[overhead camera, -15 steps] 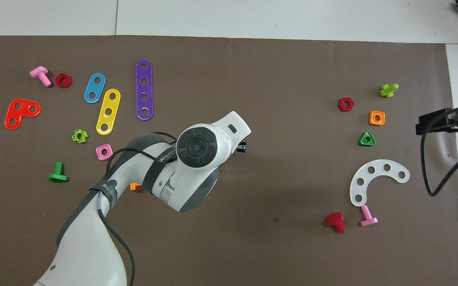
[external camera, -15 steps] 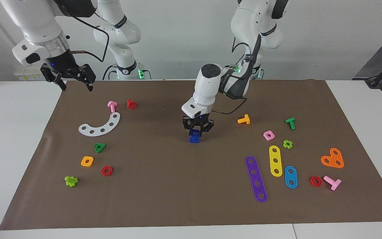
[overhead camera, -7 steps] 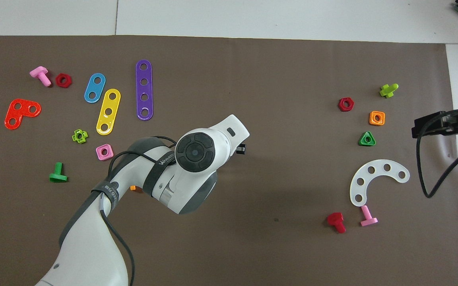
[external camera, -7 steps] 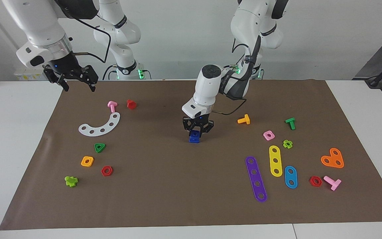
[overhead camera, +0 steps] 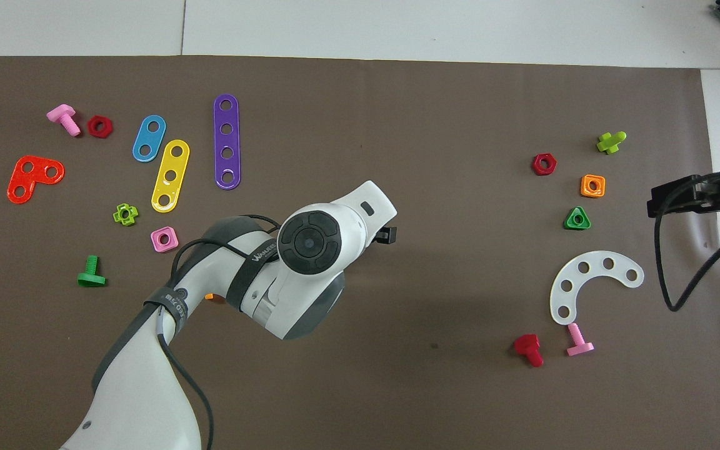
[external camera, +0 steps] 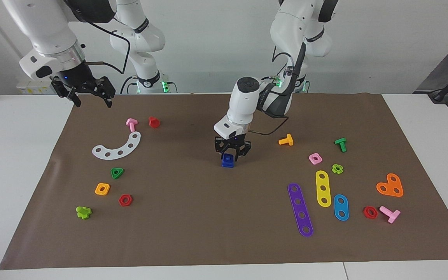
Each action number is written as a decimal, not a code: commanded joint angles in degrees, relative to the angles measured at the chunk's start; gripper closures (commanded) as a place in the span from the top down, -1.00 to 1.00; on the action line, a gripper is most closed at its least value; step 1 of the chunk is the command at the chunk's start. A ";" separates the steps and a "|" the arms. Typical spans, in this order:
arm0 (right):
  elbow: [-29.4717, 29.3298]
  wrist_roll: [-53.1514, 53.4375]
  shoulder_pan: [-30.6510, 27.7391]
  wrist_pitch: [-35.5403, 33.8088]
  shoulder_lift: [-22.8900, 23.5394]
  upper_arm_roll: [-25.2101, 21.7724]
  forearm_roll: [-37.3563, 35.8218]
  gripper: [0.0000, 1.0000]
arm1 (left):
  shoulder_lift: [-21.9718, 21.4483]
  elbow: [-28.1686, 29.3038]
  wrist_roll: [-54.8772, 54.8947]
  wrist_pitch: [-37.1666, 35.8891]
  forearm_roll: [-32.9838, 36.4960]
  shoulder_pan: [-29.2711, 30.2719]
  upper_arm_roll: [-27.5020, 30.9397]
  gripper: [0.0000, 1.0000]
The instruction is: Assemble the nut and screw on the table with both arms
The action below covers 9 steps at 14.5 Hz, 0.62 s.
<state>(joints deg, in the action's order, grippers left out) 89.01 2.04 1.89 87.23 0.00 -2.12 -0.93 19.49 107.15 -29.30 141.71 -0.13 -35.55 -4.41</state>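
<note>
- We see the right end effector (external camera: pixel 92 102) hanging with its jaws spread and empty, well apart from the dark blue plastic square nut (external camera: pixel 227 162), over the rim of the brown sheet at the right arm's end of the table (external camera: pixel 18 163); this arm waits.
- A small orange plastic bolt (external camera: pixel 286 140) lies nearer to the robots than the nut, toward the left arm's end.
- The left end effector (external camera: pixel 231 152) sits directly over the nut at mid-sheet. We cannot tell whether it grips or has let go.
- The dark blue plastic screw seems to stand in that same blue stack; we cannot separate the two.
- We judge the seating step nearly finished; next comes a straight lift that does not drag the stack.
- A purple four-hole plastic strip (external camera: pixel 300 210) lies farther out than the nut.
</note>
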 commanded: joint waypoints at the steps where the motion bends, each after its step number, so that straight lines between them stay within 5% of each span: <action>1: 0.46 -1.52 -0.22 -0.66 -0.35 0.01 0.32 1.00 | -5.76 0.77 0.11 -6.94 0.40 0.65 0.90 1.00; 9: 0.37 -1.60 -0.22 -0.66 -0.35 0.01 0.32 1.00 | -14.20 0.77 8.11 -25.33 0.40 10.49 1.51 1.00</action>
<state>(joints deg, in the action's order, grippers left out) 89.03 2.04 1.89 87.23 0.00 -2.12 -0.93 7.97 106.78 -21.97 120.24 -0.13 -27.16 -2.73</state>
